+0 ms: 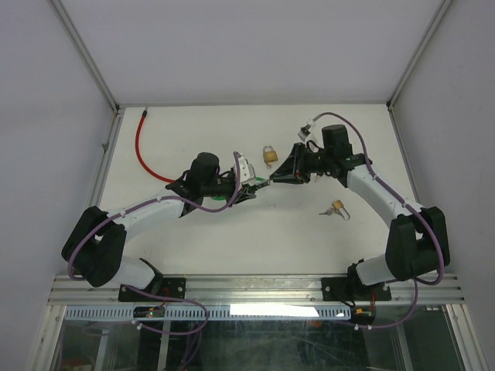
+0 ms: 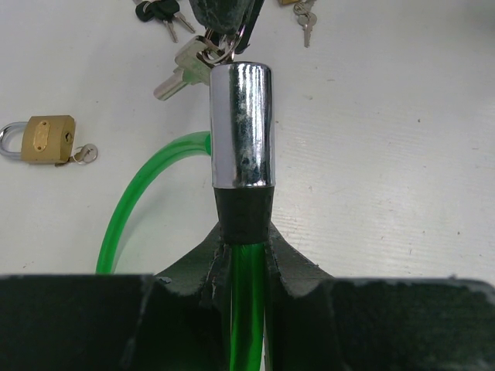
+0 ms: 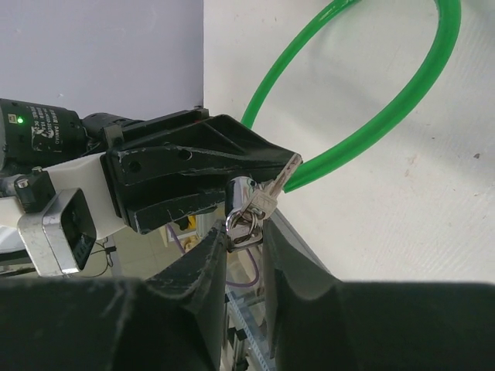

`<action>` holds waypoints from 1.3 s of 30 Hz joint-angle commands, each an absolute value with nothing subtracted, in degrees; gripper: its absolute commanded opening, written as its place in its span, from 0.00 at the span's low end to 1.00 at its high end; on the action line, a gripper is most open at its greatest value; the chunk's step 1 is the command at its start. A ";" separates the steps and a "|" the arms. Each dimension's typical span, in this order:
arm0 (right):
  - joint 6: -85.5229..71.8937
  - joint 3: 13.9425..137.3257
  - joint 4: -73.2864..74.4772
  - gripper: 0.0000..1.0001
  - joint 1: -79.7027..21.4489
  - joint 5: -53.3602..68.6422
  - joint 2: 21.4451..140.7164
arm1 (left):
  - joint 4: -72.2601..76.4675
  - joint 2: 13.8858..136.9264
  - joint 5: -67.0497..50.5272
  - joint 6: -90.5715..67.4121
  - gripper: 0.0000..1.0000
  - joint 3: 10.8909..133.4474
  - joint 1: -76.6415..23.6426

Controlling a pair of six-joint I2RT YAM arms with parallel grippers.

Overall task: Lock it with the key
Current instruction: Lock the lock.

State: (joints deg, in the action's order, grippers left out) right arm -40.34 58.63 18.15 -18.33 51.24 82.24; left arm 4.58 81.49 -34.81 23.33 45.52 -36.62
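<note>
Cable lock up off the table near its centre, between the 2 arms. Chrome barrel capping 1 end of the green cable, long axis lying straight out from the left gripper toward the right gripper.

Left jaws pressed tight on the black sleeve just below the barrel, cable trailing back between them.

At the barrel's far end, a key bunch on a ring, touching the chrome tip; 1 loose key splayed off sideways. Whether a key already sits in the keyway: cannot tell, tip hidden behind ring and fingers.

Right jaws drawn close with a narrow gap, ring and key heads between the fingers; firm pinch or mere flanking, cannot tell.

Nearer the keys by far: right arm, end-on to the barrel. Judged next: a turn about that same long axis, hence wrist kept in line with barrel.

Off to the side on the table, a brass padlock, well apart from both grippers.
</note>
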 commanded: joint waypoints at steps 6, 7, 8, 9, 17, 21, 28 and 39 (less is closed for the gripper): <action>-34.90 61.41 17.14 0.16 -19.60 49.72 78.67 | 6.01 81.50 -35.77 22.32 0.00 47.68 -35.71; -34.05 61.50 16.93 0.16 -19.60 49.81 78.66 | 6.02 81.48 -35.84 22.32 0.00 47.70 -35.67; -32.85 61.71 16.64 0.15 -19.68 49.73 78.58 | 6.02 81.47 -35.92 22.30 0.00 47.68 -35.75; -31.35 61.96 16.40 0.14 -19.69 49.66 78.45 | 5.92 81.47 -36.07 22.36 0.00 47.65 -35.69; -11.15 61.93 12.07 0.13 -19.69 58.47 77.95 | 5.42 81.47 -36.70 22.92 0.00 47.71 -35.64; 3.88 62.47 14.46 0.11 -19.81 62.62 77.67 | 5.06 81.47 -37.25 23.01 0.00 47.92 -35.64; 21.93 65.54 22.58 0.08 -19.86 63.58 77.67 | 4.68 81.47 -37.31 23.11 0.00 48.07 -35.69; 13.03 63.62 17.61 0.00 -16.73 67.52 77.08 | 4.38 81.22 -36.86 23.38 0.00 46.96 -35.67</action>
